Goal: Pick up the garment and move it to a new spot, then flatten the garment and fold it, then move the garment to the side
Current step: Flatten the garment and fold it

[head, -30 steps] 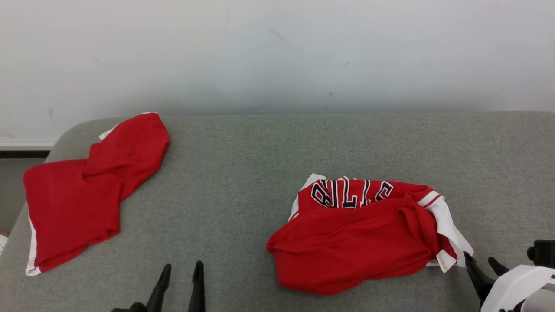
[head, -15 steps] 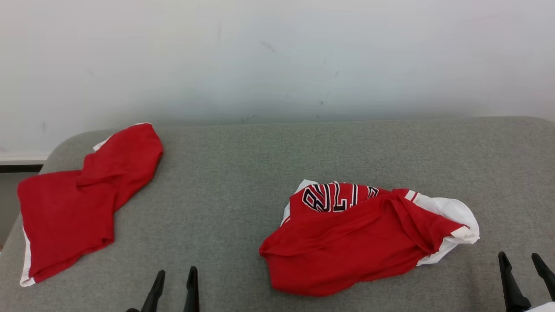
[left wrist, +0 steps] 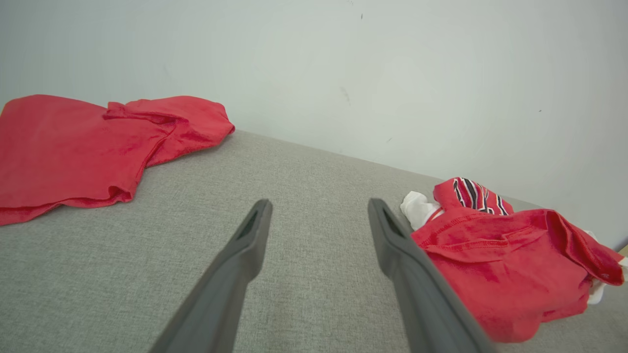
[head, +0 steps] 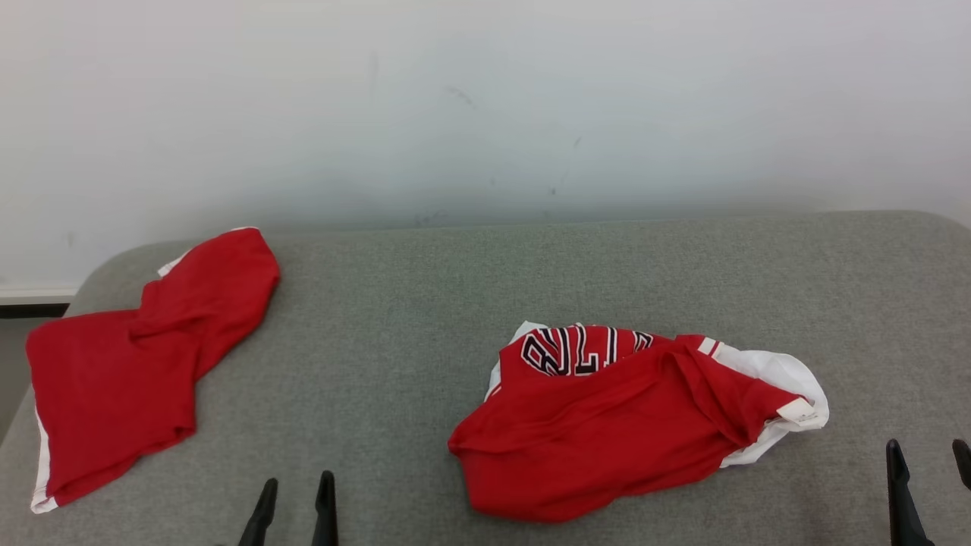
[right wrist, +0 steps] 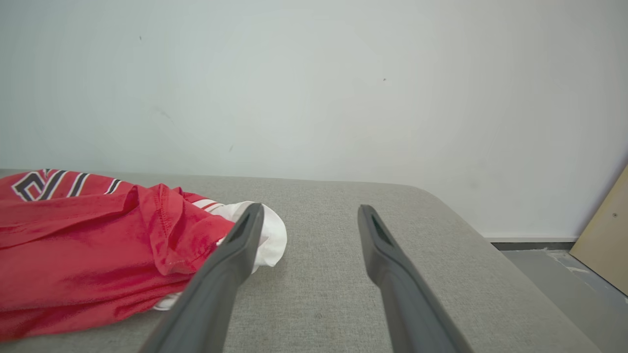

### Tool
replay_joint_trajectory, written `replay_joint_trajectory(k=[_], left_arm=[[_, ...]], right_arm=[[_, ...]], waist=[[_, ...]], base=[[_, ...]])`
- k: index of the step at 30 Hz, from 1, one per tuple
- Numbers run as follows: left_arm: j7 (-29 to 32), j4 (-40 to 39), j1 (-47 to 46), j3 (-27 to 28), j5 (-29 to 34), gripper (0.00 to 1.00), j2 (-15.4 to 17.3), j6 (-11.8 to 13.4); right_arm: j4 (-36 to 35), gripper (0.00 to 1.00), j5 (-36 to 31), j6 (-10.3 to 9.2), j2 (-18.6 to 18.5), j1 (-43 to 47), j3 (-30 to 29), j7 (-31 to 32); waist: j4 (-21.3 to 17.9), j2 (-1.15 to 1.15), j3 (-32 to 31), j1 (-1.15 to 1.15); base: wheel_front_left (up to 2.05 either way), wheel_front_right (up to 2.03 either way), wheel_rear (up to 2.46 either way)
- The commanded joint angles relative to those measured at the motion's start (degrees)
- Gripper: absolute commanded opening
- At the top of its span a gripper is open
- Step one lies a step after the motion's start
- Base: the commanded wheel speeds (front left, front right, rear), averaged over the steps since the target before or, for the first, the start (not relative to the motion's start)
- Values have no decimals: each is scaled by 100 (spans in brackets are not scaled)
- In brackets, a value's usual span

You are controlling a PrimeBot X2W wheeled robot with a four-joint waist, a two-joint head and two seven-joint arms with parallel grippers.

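Both grippers hover low over the grey pad (head: 425,303), fingers spread wide and holding nothing: the left gripper (head: 297,485) and the right gripper (head: 928,449). The jersey (head: 607,432) lies crumpled just beyond and between them, its white-lined end close to the left of the right fingers. It looks light, thin and limp, likely to sag and trail when lifted, so a pinch on that raised fold seems best. Farther off, left of the left fingers, lies a second red garment (head: 129,364).
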Motion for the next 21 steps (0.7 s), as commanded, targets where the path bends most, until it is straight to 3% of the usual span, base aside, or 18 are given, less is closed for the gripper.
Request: replay_joint_trajectory(k=[1,9,21], left_arm=[[-3,-9,56,16,57,100,17,-13],[-3,-42,153,101,94,100,18,-25],[-3,-53,129,126,116,100,18,-47]], right_arm=[[-128,100,-35,-10,35,205,-44,-15],[-508,100,-202,-10,332,557,-160,-18],[-474,100,-208,-11,382,518,-77,-18]], waist=[[4,0,-16,0],[-41,0,-73,0],[-63,0,-56,0]], base=[[0,0,0],[0,0,0],[0,0,0]])
